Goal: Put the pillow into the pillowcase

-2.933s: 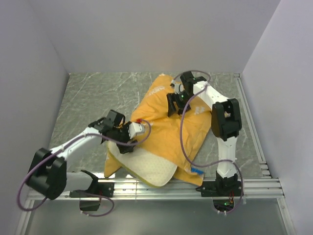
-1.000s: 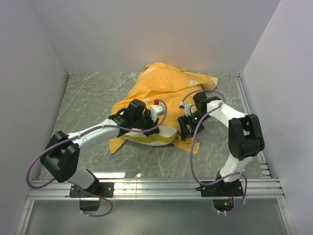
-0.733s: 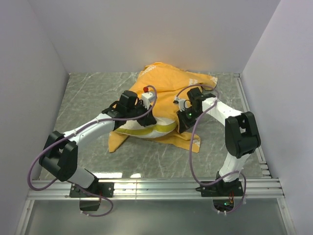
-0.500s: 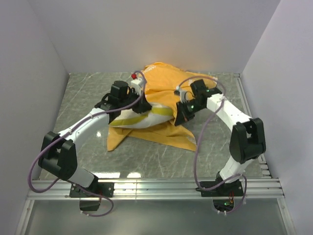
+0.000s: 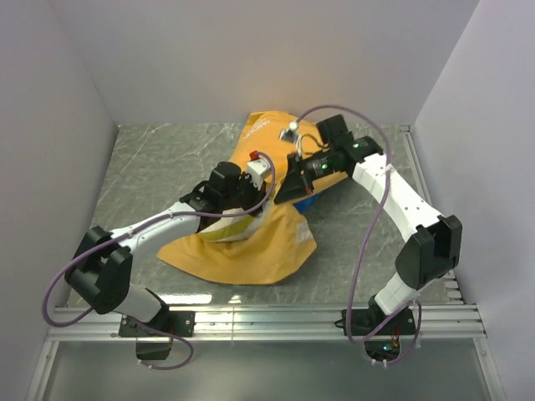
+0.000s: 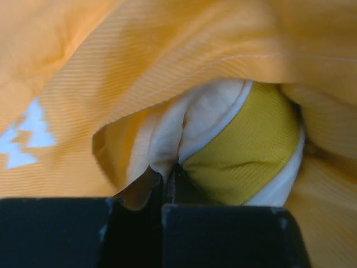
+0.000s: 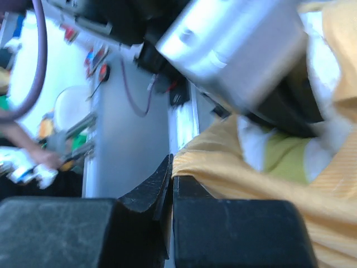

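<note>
You are looking down on a grey marbled surface (image 5: 142, 167) where the pillowcase (image 5: 251, 255), orange-yellow side out, is lying bunched at the centre and trailing toward 6 o'clock. The pillow (image 6: 245, 145) is sitting mostly inside it: the left wrist view is showing its cream corner and yellow-green band tucked under a fold of the cloth. Your left gripper (image 6: 165, 178) is reaching in from 8 o'clock with its jaws pressed together, pinching what looks like the pillow's cream edge. Your right gripper (image 7: 170, 167), coming from 2 o'clock, is also clamped tight, nipping a thin edge of the pillowcase. Both holds are looking shallow. If you are pulling the arms apart too hard, the cloth edge is likely to slide out of the right gripper and the opening will drop closed. If the left gripper is drawing back while pinched, it is liable to drag the pillow out again.
</note>
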